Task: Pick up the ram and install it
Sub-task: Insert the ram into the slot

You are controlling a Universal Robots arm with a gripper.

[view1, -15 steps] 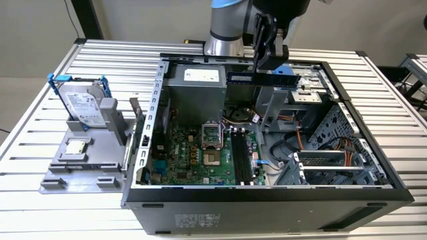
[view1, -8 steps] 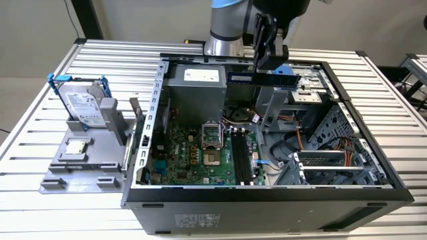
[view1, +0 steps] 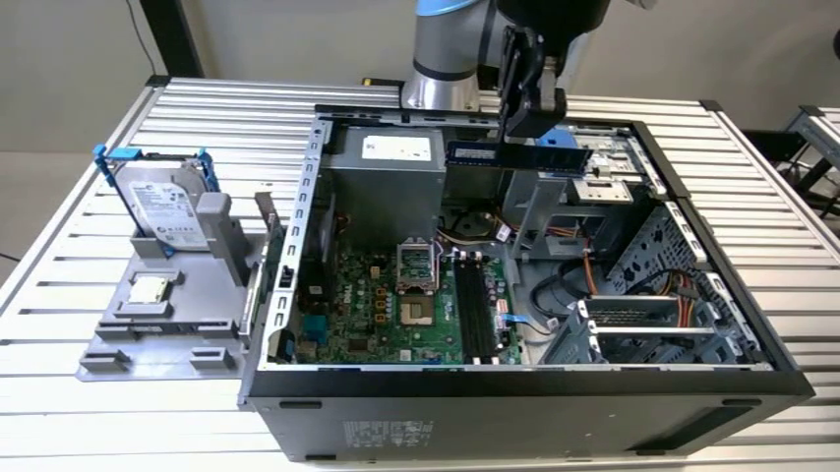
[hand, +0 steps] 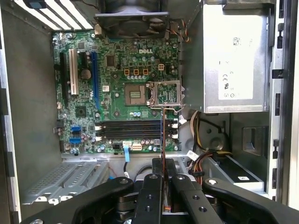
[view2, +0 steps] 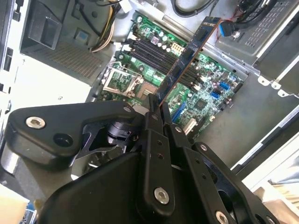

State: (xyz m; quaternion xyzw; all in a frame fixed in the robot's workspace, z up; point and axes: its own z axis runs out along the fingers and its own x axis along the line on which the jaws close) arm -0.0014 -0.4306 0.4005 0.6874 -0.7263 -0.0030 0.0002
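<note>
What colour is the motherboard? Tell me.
The motherboard is green, with black memory slots; clearest in the first wrist view.

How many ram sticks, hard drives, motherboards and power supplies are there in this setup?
Ram: 1, held in the claw
Hard drive: 1
Motherboard: 1
Power supply: 1
Total: 4

A ribbed metal table (view1: 118, 433) stands before a plain beige wall (view1: 289, 39).
</note>
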